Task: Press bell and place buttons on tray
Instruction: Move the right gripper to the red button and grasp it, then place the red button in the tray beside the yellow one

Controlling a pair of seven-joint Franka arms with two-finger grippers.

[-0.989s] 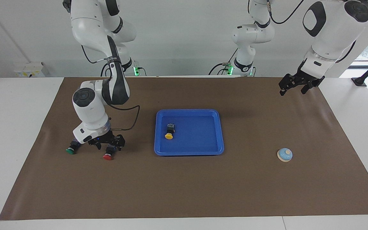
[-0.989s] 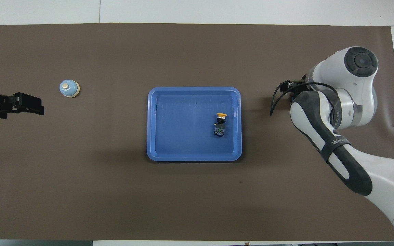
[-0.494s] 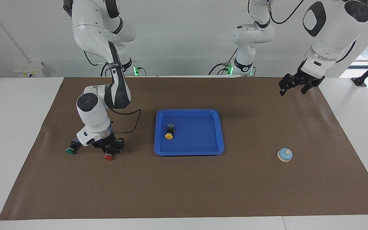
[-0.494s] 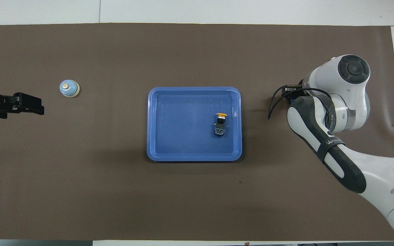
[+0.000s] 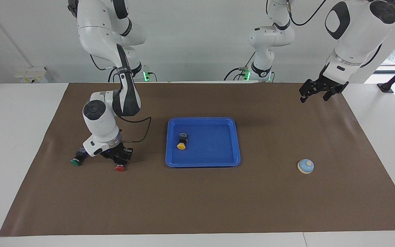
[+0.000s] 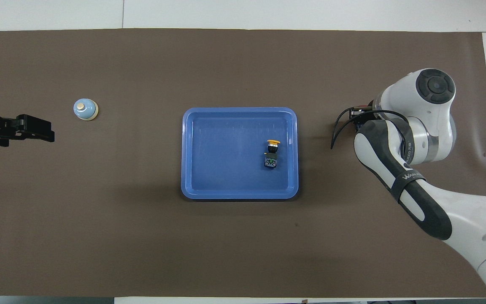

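My right gripper (image 5: 120, 160) is down on the mat beside the tray, shut on the black body of the red button (image 5: 120, 168). The green button (image 5: 76, 162) lies on the mat just beside it, toward the right arm's end; in the overhead view the right arm hides it. In the blue tray (image 5: 202, 119) (image 6: 209, 152) the yellow button (image 5: 181, 144) (image 6: 272, 151) lies on its side. The light-blue bell (image 5: 306, 166) (image 6: 85, 109) stands on the mat toward the left arm's end. My left gripper (image 5: 314, 97) (image 6: 51, 131) waits open, raised over the mat's edge there.
A brown mat (image 5: 197, 199) covers most of the white table. A black cable (image 5: 142, 132) loops from the right wrist toward the tray. The right arm's elbow (image 6: 435, 86) hangs over the mat near the tray's short side.
My right gripper has closed from open onto the red button, and the wrist has settled lower and slightly toward the tray. The left arm, bell and yellow button have not moved.
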